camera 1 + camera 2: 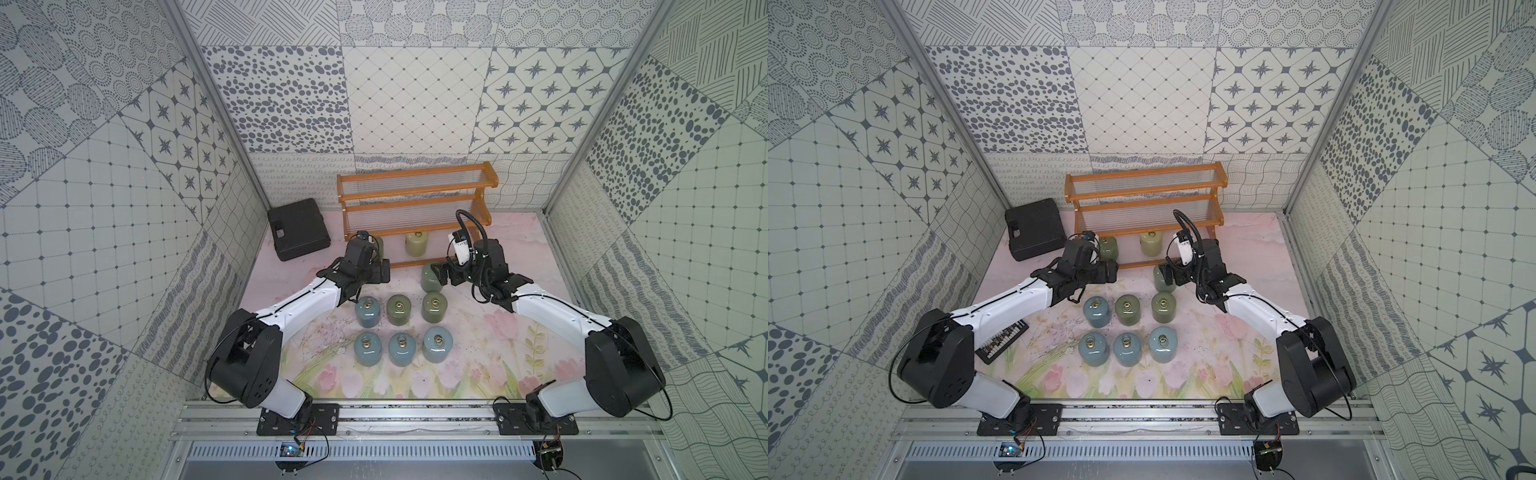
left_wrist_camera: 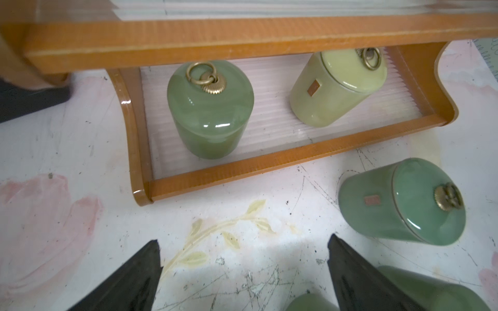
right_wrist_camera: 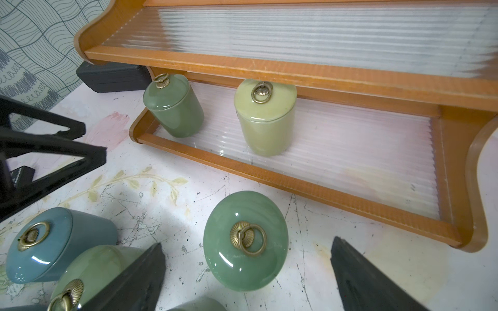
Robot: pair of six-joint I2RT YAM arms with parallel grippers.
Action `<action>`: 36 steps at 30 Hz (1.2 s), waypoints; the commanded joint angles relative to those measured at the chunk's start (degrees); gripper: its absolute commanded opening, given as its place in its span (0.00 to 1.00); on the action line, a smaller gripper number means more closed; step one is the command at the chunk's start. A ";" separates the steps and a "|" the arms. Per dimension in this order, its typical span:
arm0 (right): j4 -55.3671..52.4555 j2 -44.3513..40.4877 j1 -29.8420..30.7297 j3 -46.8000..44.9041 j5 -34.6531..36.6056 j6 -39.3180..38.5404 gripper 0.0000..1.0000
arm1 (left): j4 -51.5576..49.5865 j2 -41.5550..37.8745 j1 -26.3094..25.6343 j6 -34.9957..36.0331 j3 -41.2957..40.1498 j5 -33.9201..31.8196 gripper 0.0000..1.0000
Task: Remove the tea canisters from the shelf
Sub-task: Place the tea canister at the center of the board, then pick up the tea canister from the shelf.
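While the green jar and yellow jar sit on the shelf, left gripper and right gripper gape empty. Left's likely next reach: the green jar.

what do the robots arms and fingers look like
The left arm and right arm have glossy white link shells between bulky black rounded joint housings, with thin black cables looping alongside. The right wrist carries a white camera block and a ribbed black hose. The fingers are matte black tapering wedges.
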 commanded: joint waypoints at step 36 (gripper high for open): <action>1.49 -5.79 -2.21 -4.95 0.32 2.04 1.00 | -5.03 24.61 1.45 1.87 23.78 -11.44 1.00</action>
